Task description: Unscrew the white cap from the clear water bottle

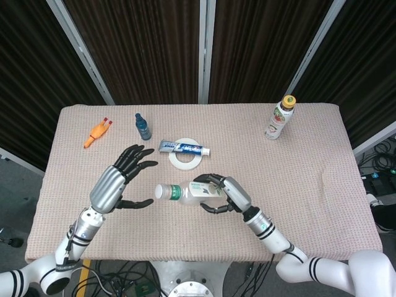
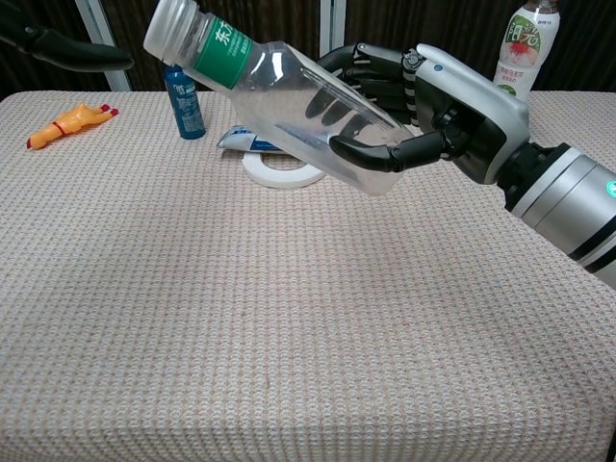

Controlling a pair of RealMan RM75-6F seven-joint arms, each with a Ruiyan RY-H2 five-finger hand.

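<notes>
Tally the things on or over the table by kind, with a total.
Bottles: 3 (clear bottle, blue bottle, juice bottle)
Toothpaste tubes: 1
Tape rolls: 1
Rubber chickens: 1
Total: 6

Rubber chicken (image 1: 98, 133); toothpaste (image 1: 184, 148); tape ring (image 1: 185, 159); juice bottle (image 1: 279, 117)

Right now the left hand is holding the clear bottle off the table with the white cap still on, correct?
Not quite: the right hand holds the clear bottle, as the chest view shows. The left hand is open beside it. The bottle is off the table and the white cap is still on.
</notes>
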